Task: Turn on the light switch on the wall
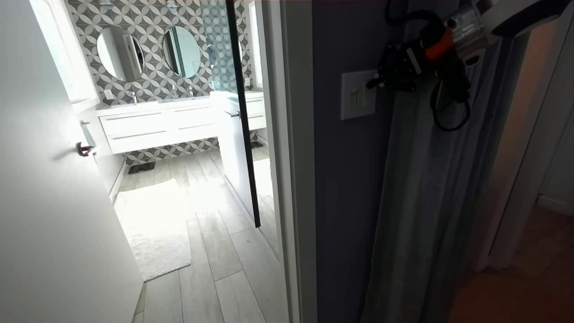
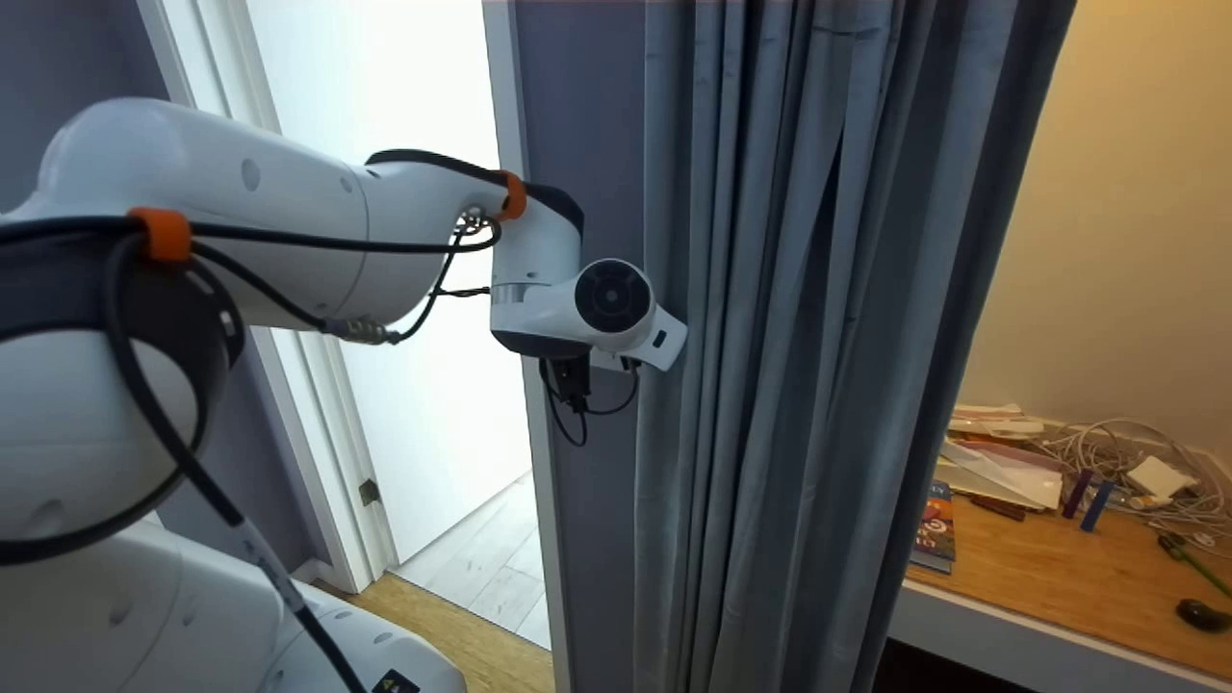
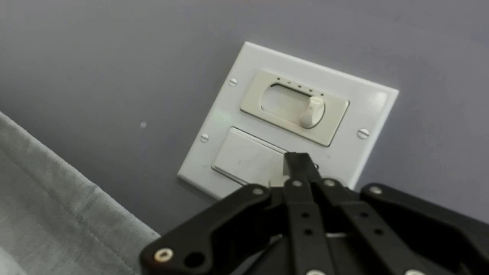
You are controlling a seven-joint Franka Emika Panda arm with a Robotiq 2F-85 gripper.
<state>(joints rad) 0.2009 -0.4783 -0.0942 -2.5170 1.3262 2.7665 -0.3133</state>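
Note:
The light switch (image 3: pixel 248 156) is an off-white plate with a flat rocker and a sliding dimmer knob. It appears tilted in the wrist view. It is on the dark grey-purple wall (image 3: pixel 114 76), and an exterior view also shows the switch (image 1: pixel 358 107) on the wall (image 1: pixel 347 188). My gripper (image 3: pixel 301 162) is shut and empty, its black fingertips together over the right end of the rocker, hiding that end. I cannot tell whether they touch it. An exterior view shows the gripper (image 1: pixel 376 82) at the plate's upper right edge. The arm hides the fingertips in an exterior view with the wall (image 2: pixel 597 529).
A grey curtain (image 2: pixel 770 385) hangs right beside the switch and the robot's hand; it also shows in the wrist view (image 3: pixel 57 198). A white door frame (image 1: pixel 298 179) stands on the switch's other side, with an open white door (image 1: pixel 58 215) beyond. A wooden desk (image 2: pixel 1059 587) holds clutter.

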